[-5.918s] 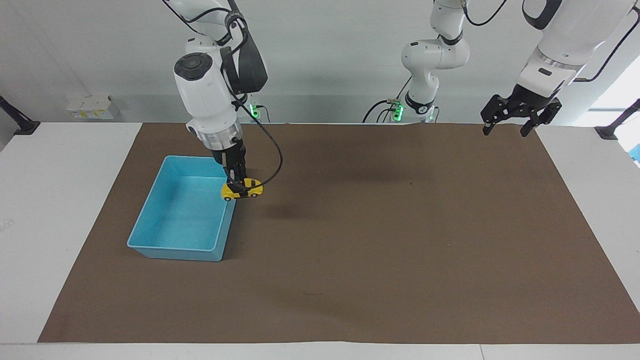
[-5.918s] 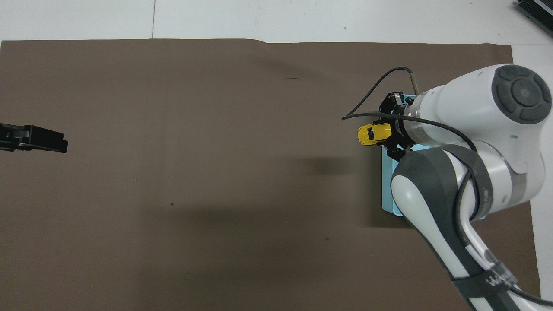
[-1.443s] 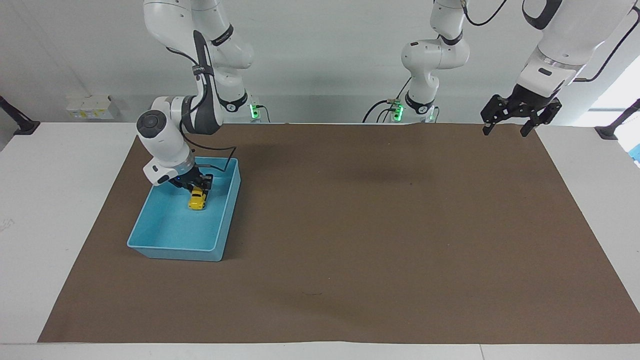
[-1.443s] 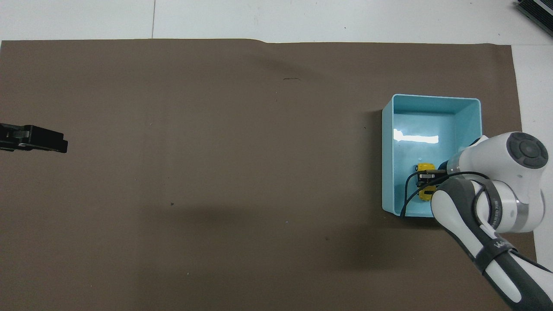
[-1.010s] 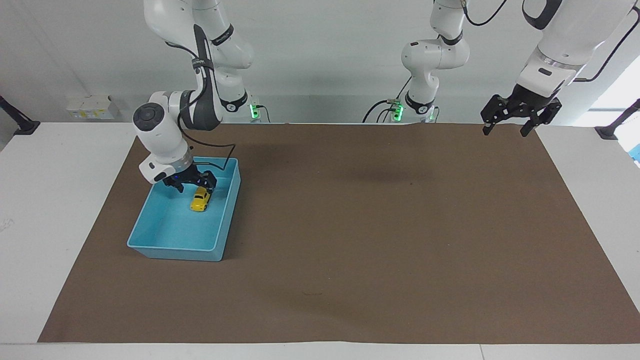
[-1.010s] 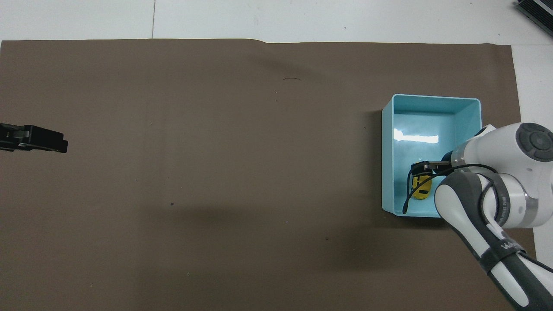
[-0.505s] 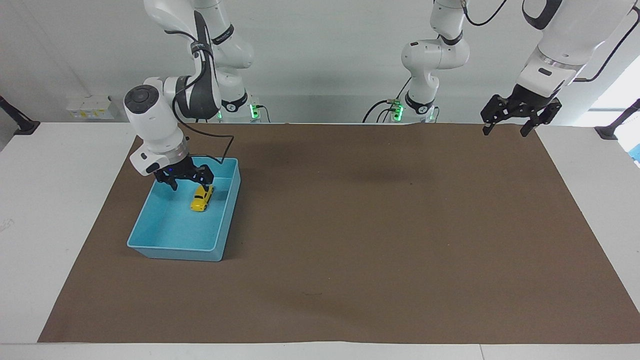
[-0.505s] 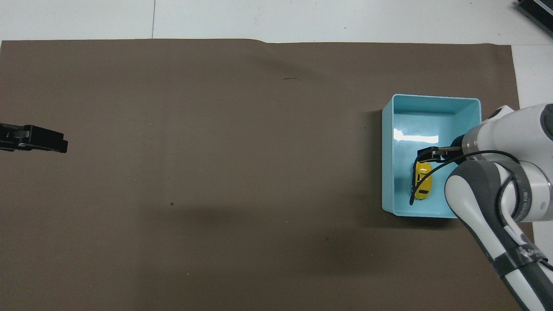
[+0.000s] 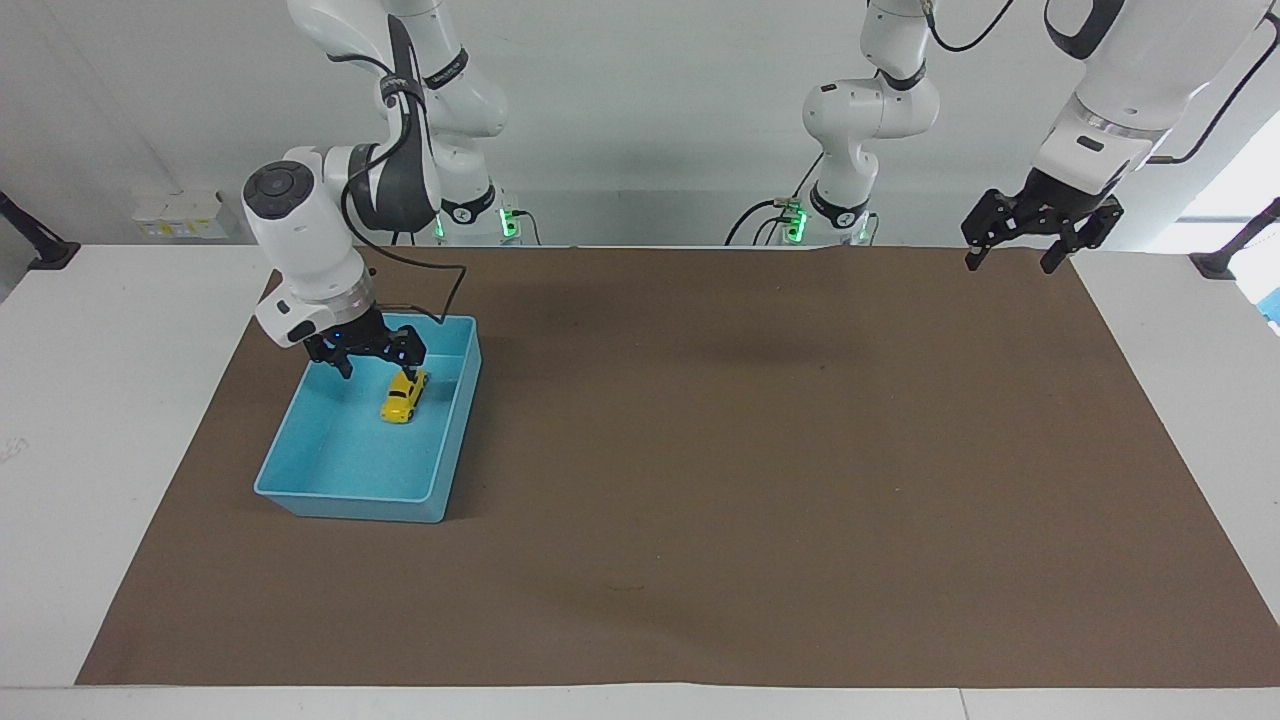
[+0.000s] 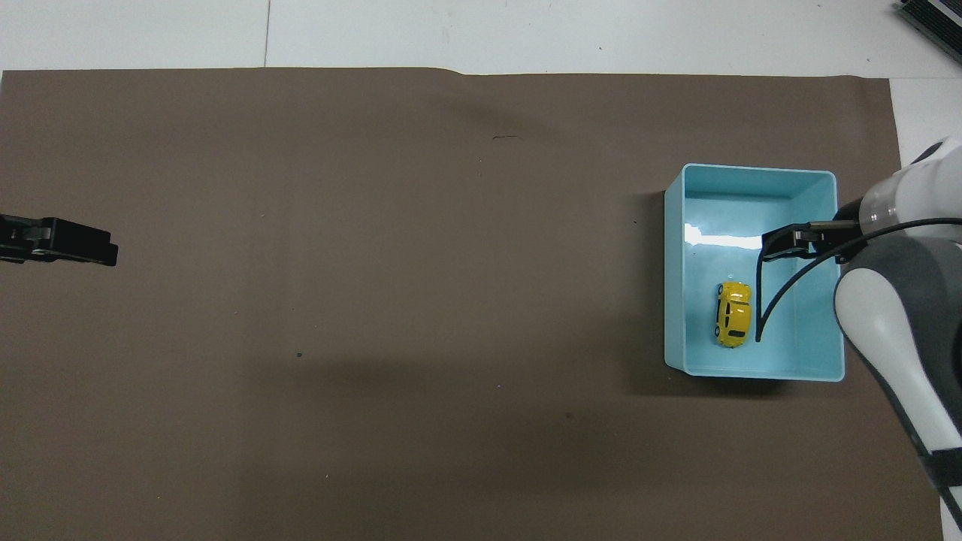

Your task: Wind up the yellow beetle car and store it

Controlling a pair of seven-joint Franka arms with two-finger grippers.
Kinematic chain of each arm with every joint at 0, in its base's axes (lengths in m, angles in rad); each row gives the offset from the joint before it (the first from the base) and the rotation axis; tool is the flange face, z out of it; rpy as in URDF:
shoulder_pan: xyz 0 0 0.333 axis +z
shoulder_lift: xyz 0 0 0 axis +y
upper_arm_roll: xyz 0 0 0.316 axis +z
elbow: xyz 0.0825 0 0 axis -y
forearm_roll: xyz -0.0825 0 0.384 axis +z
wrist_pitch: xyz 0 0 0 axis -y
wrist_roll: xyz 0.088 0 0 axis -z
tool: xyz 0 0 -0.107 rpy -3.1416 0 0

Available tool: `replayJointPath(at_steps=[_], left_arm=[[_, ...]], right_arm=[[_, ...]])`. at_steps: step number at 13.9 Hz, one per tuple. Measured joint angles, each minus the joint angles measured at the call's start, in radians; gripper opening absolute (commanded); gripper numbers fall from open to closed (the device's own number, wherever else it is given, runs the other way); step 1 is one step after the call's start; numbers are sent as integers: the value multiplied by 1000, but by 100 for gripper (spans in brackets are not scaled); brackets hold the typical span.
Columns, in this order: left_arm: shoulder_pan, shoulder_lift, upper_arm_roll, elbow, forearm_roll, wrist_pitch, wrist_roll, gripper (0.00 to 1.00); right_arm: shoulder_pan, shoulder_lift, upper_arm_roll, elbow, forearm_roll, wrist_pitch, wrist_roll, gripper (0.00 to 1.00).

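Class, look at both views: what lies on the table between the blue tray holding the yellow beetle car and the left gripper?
Nothing but bare brown mat lies between the blue tray and the left gripper, clearest in the overhead view.

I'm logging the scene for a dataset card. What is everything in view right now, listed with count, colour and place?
yellow beetle car: one, bright yellow with dark windows, lying in the blue tray, in its half nearer to the robots, free of any gripper.
blue tray: one, light blue, open-topped, on the brown mat toward the right arm's end of the table.
brown mat: one, brown, covering most of the white table.
white table: one, white, showing around the mat's edges.
right gripper: one, black, open, over the tray, well above and to the side of the car.
left gripper: one, black, open, waiting in the air over the mat's edge at the left arm's end.
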Motion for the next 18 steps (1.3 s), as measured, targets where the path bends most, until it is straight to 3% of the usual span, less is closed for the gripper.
replayJointPath(at_steps=[12, 18], left_arm=[[0, 0, 0, 0, 0, 0, 0, 100], [0, 0, 0, 0, 0, 0, 0, 100]], right_arm=[[0, -16, 0, 246, 22, -312, 0, 100], [0, -16, 0, 266, 23, -329, 0, 100]])
